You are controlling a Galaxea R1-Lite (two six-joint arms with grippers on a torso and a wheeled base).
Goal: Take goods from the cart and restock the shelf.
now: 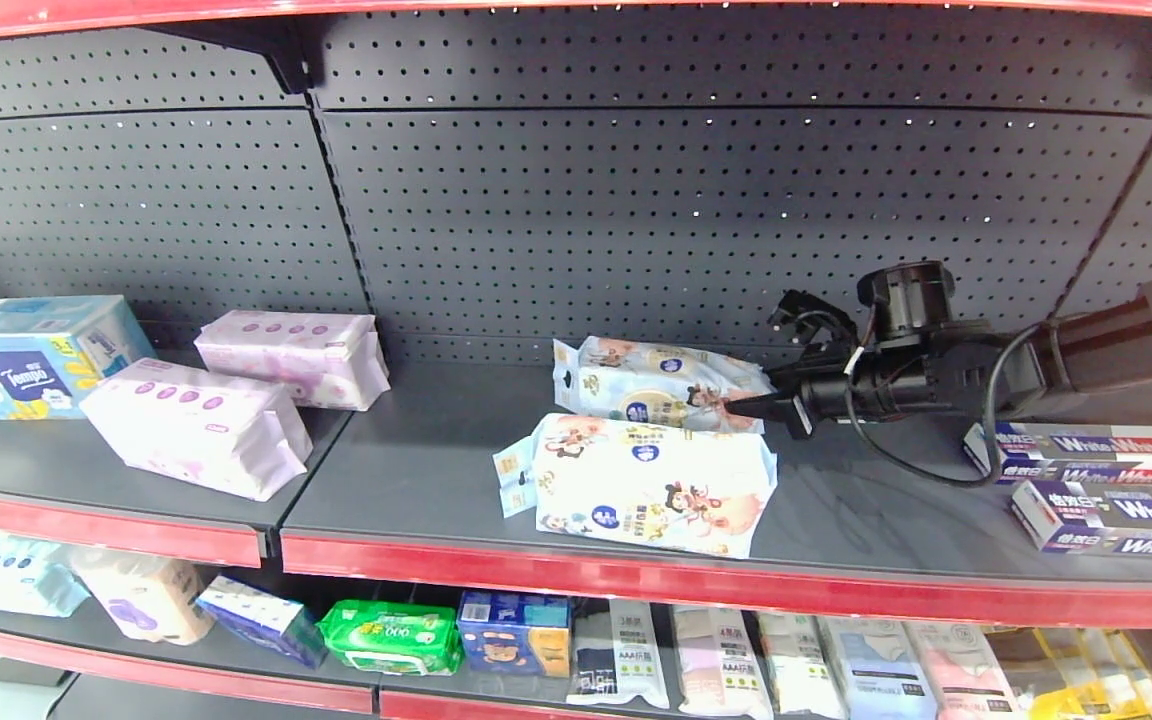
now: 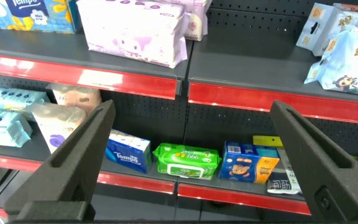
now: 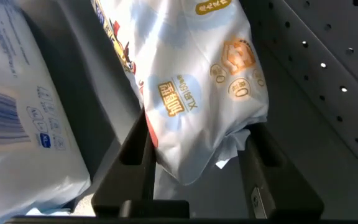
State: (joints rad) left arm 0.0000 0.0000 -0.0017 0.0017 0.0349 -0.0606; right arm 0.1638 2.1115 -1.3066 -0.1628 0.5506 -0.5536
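Observation:
Two cartoon-printed white packs lie on the dark shelf (image 1: 416, 460). The front pack (image 1: 651, 485) is near the red edge, and the rear pack (image 1: 661, 385) is closer to the pegboard. My right gripper (image 1: 761, 408) reaches in from the right at the rear pack's right end. In the right wrist view the rear pack (image 3: 191, 81) has its end pinched between the fingers (image 3: 143, 143) of the right gripper (image 3: 197, 124), and the front pack (image 3: 17, 124) lies beside it. My left gripper (image 2: 191, 109) is open with nothing in it, out in front of the shelves.
Pink tissue packs (image 1: 196, 425) and a blue tissue box (image 1: 41, 355) fill the shelf's left bay. Toothpaste boxes (image 1: 1101, 455) lie at the right, under my right arm. The lower shelf (image 2: 185, 186) holds wipes, tissues and other packs. A pegboard wall (image 1: 716, 200) closes the back.

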